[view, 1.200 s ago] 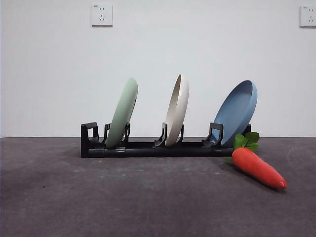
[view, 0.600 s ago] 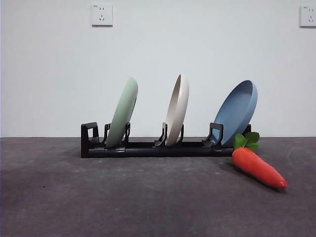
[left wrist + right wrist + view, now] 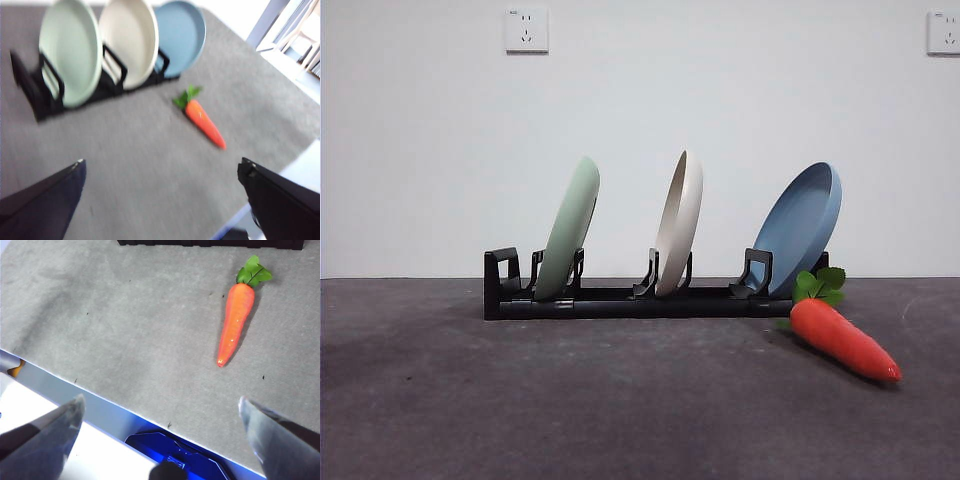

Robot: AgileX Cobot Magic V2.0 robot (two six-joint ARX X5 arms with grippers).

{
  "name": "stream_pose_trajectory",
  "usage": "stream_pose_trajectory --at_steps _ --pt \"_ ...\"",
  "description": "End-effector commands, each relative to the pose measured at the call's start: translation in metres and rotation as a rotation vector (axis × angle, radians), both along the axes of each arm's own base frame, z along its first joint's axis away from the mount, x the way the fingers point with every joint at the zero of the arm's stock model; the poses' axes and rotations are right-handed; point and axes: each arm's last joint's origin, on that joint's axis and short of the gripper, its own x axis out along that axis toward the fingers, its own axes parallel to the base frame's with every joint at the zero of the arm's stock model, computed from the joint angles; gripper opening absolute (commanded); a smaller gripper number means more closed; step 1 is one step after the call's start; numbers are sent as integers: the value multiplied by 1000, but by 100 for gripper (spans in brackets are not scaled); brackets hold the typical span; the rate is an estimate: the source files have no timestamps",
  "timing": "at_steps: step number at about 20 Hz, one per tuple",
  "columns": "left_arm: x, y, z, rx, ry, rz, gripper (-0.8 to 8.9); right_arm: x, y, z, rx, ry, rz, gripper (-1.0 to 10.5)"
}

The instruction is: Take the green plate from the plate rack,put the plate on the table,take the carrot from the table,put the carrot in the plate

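The green plate (image 3: 567,229) stands on edge in the end slot of the plate rack (image 3: 620,300), beside the cream plate (image 3: 679,222) and the blue plate (image 3: 800,228), so I judge nothing of the task is done yet. The carrot (image 3: 842,338) lies on the table (image 3: 570,400) just off the rack's blue-plate end. My left gripper (image 3: 160,200) and right gripper (image 3: 160,435) both hang well clear, jaws spread and empty; lifting, setting down and loading the plate all remain.

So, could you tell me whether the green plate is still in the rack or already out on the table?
In the rack: the green plate stands on edge, leaning, between the prongs at one end of the plate rack.
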Motion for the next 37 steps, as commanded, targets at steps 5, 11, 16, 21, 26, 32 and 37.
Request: stream_pose_trajectory --at_steps 5,11,16,21,26,32,37 --pt "84 -23 32 -1 -70 -33 565 9 1 -1 2 32 -2 660" --pt "179 -70 14 65 -52 -30 565 15 1 -3 0 60 -2 660" --pt "241 -108 -24 131 -47 25 565 19 2 -5 -2 78 -2 660" --pt "277 -131 -72 186 -41 85 565 19 2 -5 -2 78 -3 660" --pt "289 -139 -104 225 23 85 419 19 2 -5 -4 77 -3 660" --pt "287 -142 -106 203 47 30 52 19 2 -4 -3 77 -4 660" --pt "286 -142 -107 209 63 28 -8 19 2 -4 -3 77 -4 659"
